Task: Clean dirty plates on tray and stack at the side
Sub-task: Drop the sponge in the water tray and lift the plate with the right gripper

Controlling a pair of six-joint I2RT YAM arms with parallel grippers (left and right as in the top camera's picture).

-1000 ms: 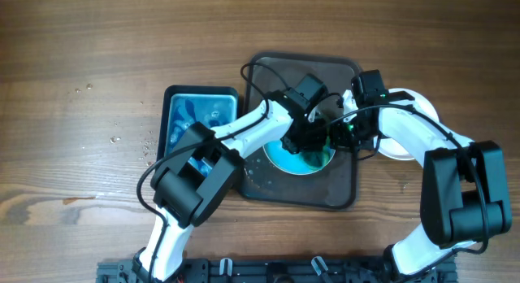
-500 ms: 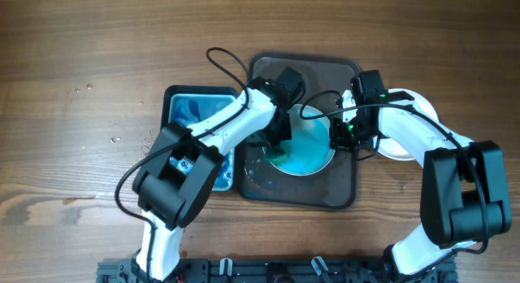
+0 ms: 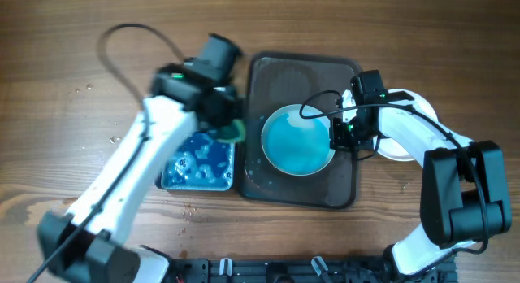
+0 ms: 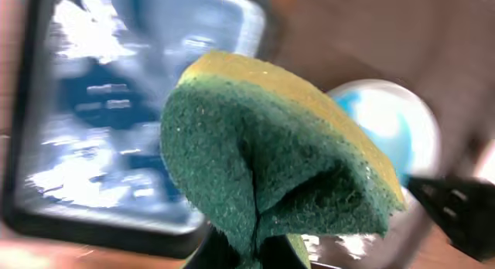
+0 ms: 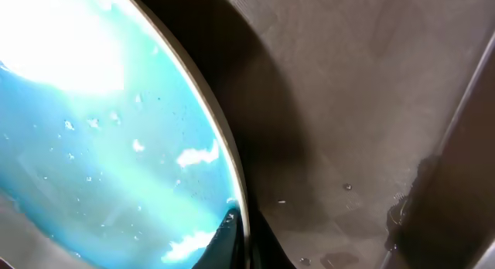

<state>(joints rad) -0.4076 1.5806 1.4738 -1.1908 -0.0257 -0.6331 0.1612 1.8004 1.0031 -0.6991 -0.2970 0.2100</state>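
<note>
Overhead, the left hand (image 3: 231, 128) is closed on a green-and-yellow sponge (image 3: 235, 133) above the blue tub (image 3: 199, 165), just left of the tray (image 3: 302, 71) at mid-bench. The right hand (image 3: 341, 135) pinches the right rim of the blue-filmed plate (image 3: 296, 143) lying in the tray. Scrubbing looks finished, and the next move is probably to let the sponge go into the tub while the right hand lifts the plate. Left wrist: the sponge is coarse, folded and squeezed at its base. Right wrist: the plate's face is glossy and wet, its thin rim clamped.
</note>
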